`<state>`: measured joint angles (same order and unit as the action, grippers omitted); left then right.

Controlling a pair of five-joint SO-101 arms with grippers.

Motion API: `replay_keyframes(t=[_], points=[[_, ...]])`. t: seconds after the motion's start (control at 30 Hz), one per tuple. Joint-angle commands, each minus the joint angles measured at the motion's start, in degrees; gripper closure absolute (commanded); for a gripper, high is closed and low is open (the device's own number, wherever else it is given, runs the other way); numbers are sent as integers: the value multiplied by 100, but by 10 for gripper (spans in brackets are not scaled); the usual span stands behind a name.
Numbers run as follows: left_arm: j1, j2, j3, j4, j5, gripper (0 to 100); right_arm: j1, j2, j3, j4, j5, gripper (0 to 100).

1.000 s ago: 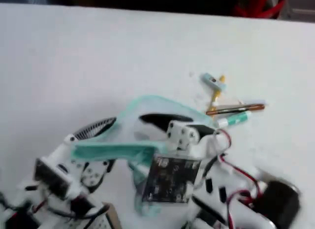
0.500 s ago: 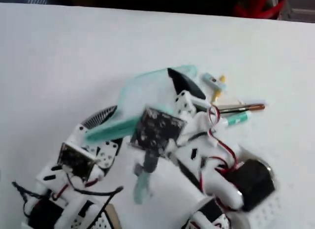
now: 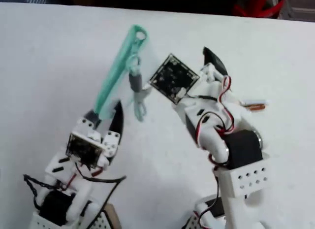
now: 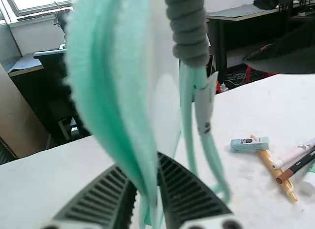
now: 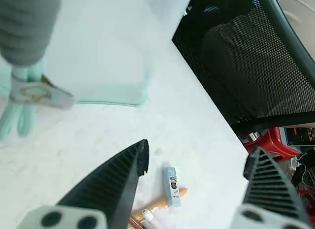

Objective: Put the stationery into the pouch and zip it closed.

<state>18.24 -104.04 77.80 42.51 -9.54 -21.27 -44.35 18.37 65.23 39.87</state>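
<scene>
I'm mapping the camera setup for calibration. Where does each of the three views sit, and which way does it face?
High view: fixed above the table, looking down; shows the left arm and right arm.
Left wrist view: on the left arm's wrist, looking along the left gripper, shut on the pouch, toward the room.
Right wrist view: on the right arm's wrist, looking down past the open right gripper at the table.
Shared: both wrist views show the pouch and the eraser.
</scene>
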Motion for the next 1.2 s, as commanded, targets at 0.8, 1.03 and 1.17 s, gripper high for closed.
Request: replay_keyframes(t=[0.8, 1.03, 1.17], points=[[804, 3125, -246, -1055, 527, 978, 576, -22, -554, 31, -3059, 750], [804, 3143, -149, -1160, 536, 978, -22, 31, -1178, 831, -4149, 634], [796, 3152, -141, -1152, 536, 978, -620, 40, -1108, 1042, -4158, 634]])
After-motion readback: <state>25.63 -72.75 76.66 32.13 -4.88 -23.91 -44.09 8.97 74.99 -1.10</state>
